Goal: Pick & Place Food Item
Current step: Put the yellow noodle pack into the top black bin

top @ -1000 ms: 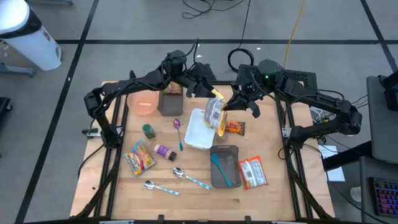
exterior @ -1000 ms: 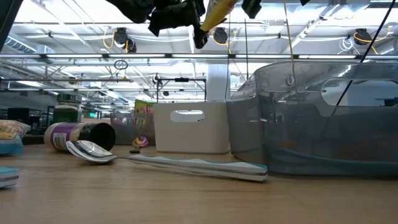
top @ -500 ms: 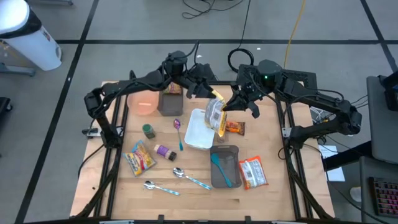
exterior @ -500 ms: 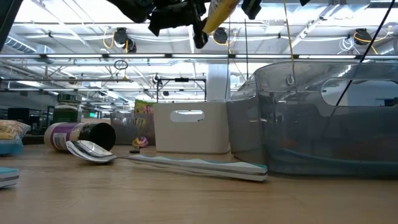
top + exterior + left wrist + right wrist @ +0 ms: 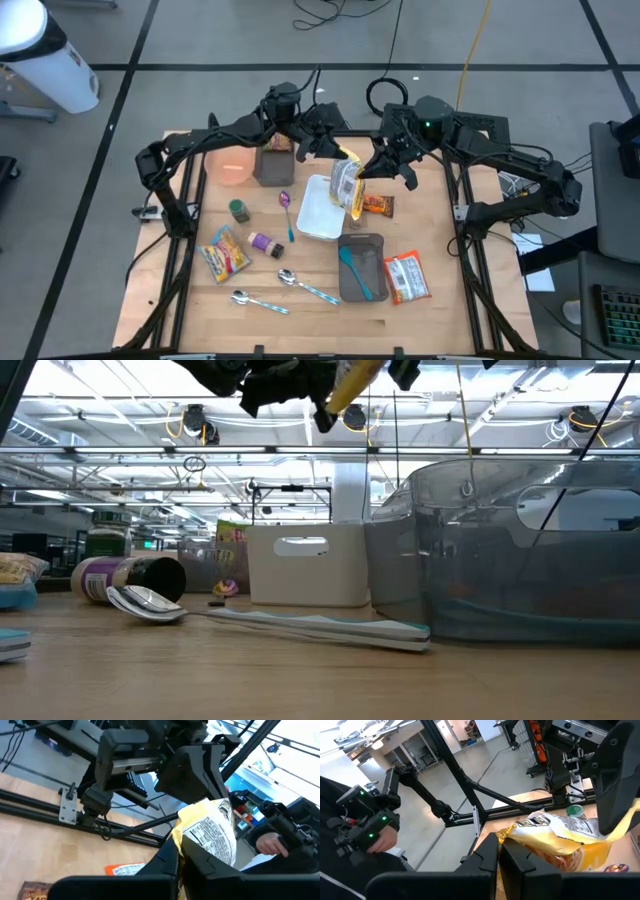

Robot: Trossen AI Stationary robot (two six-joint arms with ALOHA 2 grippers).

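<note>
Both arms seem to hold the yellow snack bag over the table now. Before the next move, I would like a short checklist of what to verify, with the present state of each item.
1. Right gripper shut on the yellow snack bag: ok.
2. Left gripper shut on the bag's upper edge: ok; its fingers pinch the bag in the left wrist view.
3. Bag lifted clear of the table: ok.
4. White tray below the bag, with nothing in it: ok.
5. Grey container free for food: not ok, a teal spoon lies in it.
6. Bag intact under two grips: cannot tell.
</note>
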